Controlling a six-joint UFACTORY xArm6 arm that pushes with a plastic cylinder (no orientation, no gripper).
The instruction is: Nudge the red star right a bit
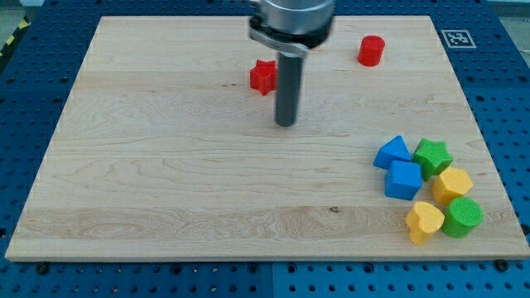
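Note:
The red star [263,76] lies on the wooden board near the view's top, a little left of centre. My tip [286,122] rests on the board just below and to the right of the star, a short gap apart from it. The rod's upper part hides the star's right edge.
A red cylinder [372,50] stands at the view's top right. A cluster sits at the bottom right: two blue blocks [392,153] [403,180], a green star [432,156], a yellow block [453,184], a yellow heart [424,221] and a green cylinder [462,217]. The board's edge [248,261] runs along the bottom.

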